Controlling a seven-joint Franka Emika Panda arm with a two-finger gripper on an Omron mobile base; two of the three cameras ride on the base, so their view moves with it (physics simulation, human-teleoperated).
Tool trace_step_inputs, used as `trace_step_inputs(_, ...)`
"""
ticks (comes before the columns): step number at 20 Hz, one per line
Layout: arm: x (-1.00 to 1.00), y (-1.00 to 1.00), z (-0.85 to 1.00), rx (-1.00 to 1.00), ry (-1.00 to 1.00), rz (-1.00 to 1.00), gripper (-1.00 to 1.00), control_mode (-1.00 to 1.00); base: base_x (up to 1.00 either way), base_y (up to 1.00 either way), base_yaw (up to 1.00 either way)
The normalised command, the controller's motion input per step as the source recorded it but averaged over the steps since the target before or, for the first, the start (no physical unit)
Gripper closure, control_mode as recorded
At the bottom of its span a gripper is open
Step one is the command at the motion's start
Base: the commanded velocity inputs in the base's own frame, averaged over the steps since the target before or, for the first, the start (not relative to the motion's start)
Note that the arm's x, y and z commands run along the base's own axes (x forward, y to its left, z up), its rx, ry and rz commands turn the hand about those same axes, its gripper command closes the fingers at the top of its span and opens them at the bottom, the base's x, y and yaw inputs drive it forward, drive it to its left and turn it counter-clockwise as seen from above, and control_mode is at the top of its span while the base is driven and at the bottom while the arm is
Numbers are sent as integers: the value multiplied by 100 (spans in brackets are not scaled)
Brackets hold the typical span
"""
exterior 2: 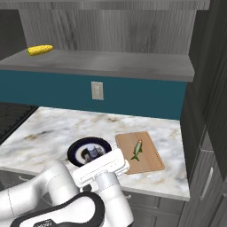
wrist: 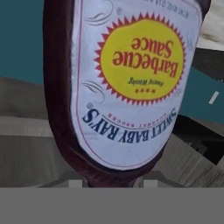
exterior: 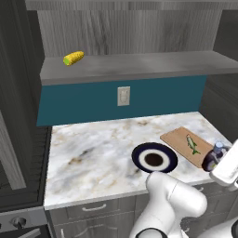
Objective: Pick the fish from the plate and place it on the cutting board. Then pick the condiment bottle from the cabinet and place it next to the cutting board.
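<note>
A: State the claw condition.

B: The gripper (wrist: 113, 183) is clamped on the condiment bottle (exterior: 214, 156). In the hand view the label reads upside down and the dark body runs up the view from between the jaws, so the bottle's long axis lies across the gripper's line of sight.

A: Where is the bottle relative to the target?

B: In the left base view it is held well above the counter (exterior: 93, 148), just beside the near right corner of the cutting board (exterior: 179, 138), cap up. The fish (exterior: 192, 145) already lies on the board, and the plate (exterior: 139, 151) is bare.

A: What does the next move depend on?

B: My judgement: the remaining gap is downward. The board lies to the bottle's left, so lower it straight, keeping it upright and off the board edge.
</note>
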Motion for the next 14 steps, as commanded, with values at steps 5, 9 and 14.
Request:
trace_step_inputs(5, 0, -15, -8, 0, 0, 0, 100, -100, 0, 0, 0)
trace_step_inputs(9, 0, -15, -9, 0, 0, 0, 100, -100, 0, 0, 0)
trace_step_inputs(14, 0, -17, -11, 0, 0, 0, 100, -100, 0, 0, 0)
